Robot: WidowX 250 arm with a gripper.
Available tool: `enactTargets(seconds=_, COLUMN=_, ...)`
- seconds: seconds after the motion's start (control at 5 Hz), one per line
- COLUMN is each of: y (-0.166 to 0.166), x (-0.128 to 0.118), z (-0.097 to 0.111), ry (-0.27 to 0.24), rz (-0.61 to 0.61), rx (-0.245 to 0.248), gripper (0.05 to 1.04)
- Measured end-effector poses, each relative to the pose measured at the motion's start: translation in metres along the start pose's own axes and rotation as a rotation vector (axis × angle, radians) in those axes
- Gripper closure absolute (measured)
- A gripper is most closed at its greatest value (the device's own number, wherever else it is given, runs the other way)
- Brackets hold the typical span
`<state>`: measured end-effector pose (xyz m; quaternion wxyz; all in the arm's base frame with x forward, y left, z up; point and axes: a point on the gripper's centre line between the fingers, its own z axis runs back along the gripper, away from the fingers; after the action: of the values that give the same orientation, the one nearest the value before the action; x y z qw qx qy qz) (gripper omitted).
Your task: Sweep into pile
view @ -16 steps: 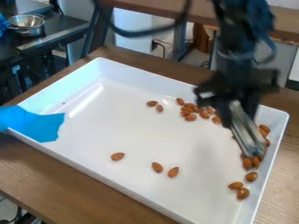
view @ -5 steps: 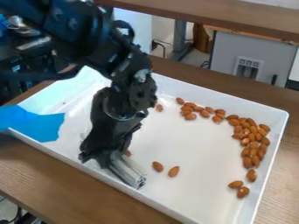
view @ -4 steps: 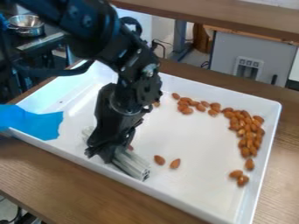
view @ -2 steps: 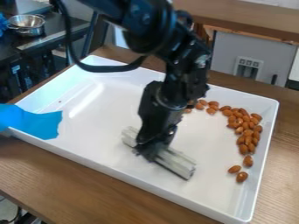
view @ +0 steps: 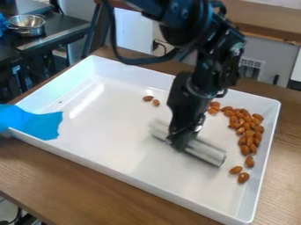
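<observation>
My gripper (view: 181,141) is low over the right-centre of the white tray (view: 88,149), shut on a pale ribbed bar (view: 204,151) that lies diagonally near the tray floor. Right of it, a curved band of almonds (view: 243,125) runs along the tray's right side, with some partly behind the arm. Close to the right wall's lower part, two almonds (view: 243,177) sit a little apart from that band. Two more almonds (view: 148,98) rest left of the arm, toward the back. Anything directly behind the bar and gripper is hidden.
Blue tape or cloth (view: 36,124) covers the tray's left corner. The tray's raised walls stand all around on a brown wooden table (view: 47,176). A metal bowl (view: 26,24) is on a dark counter at the upper left.
From the tray's front left, my gripper has swept the bar rightward. The loose almonds near the front are no longer at their old spots. The tray has shifted slightly left.
</observation>
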<state>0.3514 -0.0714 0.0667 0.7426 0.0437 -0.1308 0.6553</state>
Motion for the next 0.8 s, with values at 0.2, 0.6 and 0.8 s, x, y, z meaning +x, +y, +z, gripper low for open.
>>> enactTargets(seconds=0.2, y=-0.016, x=-0.009, z=-0.001, ry=-0.018, rz=0.005, rx=-0.006, gripper=0.706)
enactTargets(seconds=0.6, y=-0.042, x=-0.020, z=0.000, ry=-0.045, rz=0.004, rx=-0.031, gripper=0.706)
enactTargets(seconds=0.8, y=-0.056, x=-0.022, z=0.008, ry=-0.038, rz=-0.015, rx=-0.053, gripper=0.706)
